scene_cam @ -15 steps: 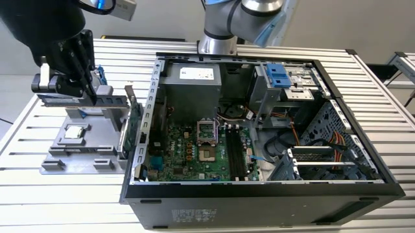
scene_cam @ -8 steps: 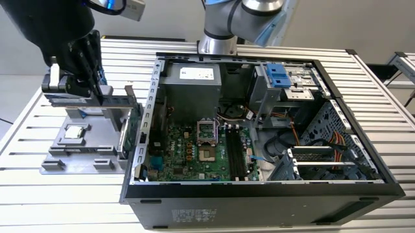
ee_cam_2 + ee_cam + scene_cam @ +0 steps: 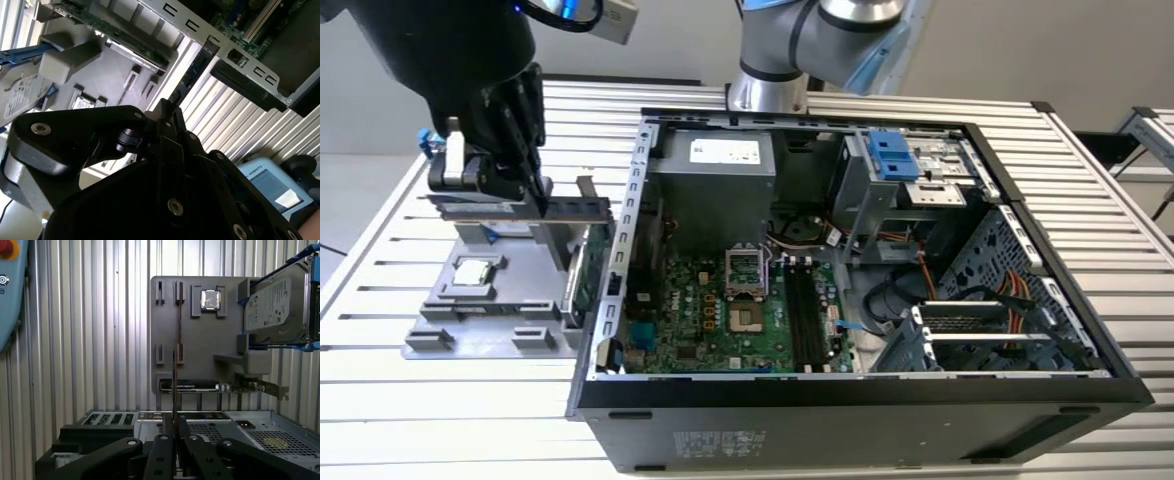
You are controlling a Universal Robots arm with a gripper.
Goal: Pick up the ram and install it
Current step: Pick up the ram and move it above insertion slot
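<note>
1. Step in hand: pick-up. Gripper (image 3: 175,425) fingers pinch the ram (image 3: 176,370) edge-on.
2. Ram position: over the grey tray (image 3: 200,340), at the exterior view's left of the computer case (image 3: 854,392).
3. Judgement: installing calls for squaring it to the memory slots (image 3: 803,320).

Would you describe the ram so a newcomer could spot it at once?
Beside the open case lies a grey holder. The ram is the thin dark stick on edge in the gripper, far slimmer than the boxy hard drive.
</note>
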